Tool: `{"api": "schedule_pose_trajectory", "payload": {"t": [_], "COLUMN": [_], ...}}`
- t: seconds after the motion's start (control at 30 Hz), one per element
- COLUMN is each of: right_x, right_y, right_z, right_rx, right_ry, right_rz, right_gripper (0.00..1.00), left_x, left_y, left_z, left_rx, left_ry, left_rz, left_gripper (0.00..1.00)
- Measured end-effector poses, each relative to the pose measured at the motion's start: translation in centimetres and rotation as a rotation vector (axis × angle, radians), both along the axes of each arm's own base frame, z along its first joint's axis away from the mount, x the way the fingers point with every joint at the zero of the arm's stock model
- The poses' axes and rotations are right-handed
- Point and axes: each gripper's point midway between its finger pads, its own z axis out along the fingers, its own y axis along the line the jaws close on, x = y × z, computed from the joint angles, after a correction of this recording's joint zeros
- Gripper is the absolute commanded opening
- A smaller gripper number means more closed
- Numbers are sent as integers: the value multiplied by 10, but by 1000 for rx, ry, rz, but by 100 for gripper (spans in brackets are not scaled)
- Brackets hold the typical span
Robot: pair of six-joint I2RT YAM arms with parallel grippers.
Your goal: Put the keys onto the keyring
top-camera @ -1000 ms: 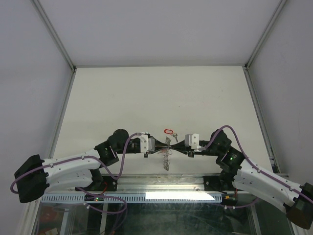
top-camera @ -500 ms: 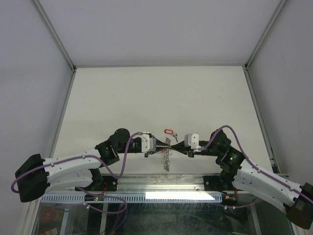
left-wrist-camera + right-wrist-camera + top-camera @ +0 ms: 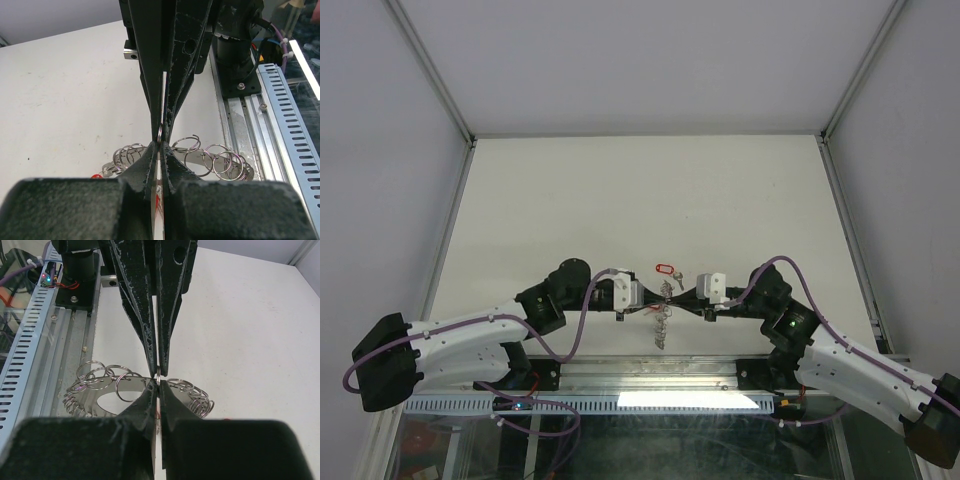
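White table [image 3: 620, 190], slotted metal rail [image 3: 450, 404] alongside

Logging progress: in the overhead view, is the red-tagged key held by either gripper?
No, the red-tagged key lies on the table just beyond the left gripper and right gripper, both pinching the keyring.

In my right wrist camera I see the right gripper [image 3: 158, 386] at the bottom, its two black fingers pressed together on a thin silver wire. The left gripper [image 3: 158, 369] comes down from the top, also closed, and its tips almost touch mine at the same wire. Under them hangs the keyring [image 3: 127, 389], a bunch of small silver split rings on both sides of a shiny flat plate with an oval hole. It lies over the white table [image 3: 240, 330]. A slotted metal rail [image 3: 25, 340] runs along the left.
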Motion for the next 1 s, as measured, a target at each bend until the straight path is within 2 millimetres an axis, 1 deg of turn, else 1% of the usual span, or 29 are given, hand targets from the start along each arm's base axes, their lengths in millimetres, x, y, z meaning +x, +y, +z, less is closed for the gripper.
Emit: {"api": "schedule_pose_trajectory", "payload": {"t": [0.03,0.07,0.17,0.23,0.4,0.47,0.53,0.67,0.7,0.73,0.8,0.83,0.87,0.93,1.0], "right_x": [0,0,1,3,4,3,4,3,2,2,2,2,2,3,3], "right_y": [0,0,0,-1,-1,0,0,0,0,0,0,0,1,2,3], "right_z": [0,-1,-1,-1,-1,-3,-4,-7,-8,-8,-7,-7,-6,-2,4], "right_rx": [-1,-2,-3,-4,-9,-18,-28,-45,-47,-47,-45,-45,-41,-22,9], "right_ry": [0,-1,-4,-6,-6,-2,4,9,10,10,9,13,16,20,18], "right_rz": [0,-1,-6,-16,-20,-19,-18,-8,-6,-6,-6,-7,-8,-13,-16], "right_gripper": [9,11,16,17,8,7,0,0,0,0,0,0,0,0,0], "left_x": [0,0,0,1,0,0,0,0,0,0,1,1,1,1,1], "left_y": [0,0,0,0,1,2,2,2,2,2,2,2,2,3,5], "left_z": [0,0,0,-1,-4,-5,-5,-7,-7,-7,-5,-3,0,11,28], "left_rx": [6,13,22,31,53,56,60,78,81,84,81,74,63,29,-23], "left_ry": [-2,-3,-8,-12,-8,-7,-6,-5,-5,-6,-14,-16,-19,-31,-52], "left_rz": [-1,-2,-4,-5,-7,-8,-8,-9,-9,-10,-10,-9,-8,2,14], "left_gripper": [0,0,0,0,0,0,0,0,6,16,28,32,34,36,31]}}
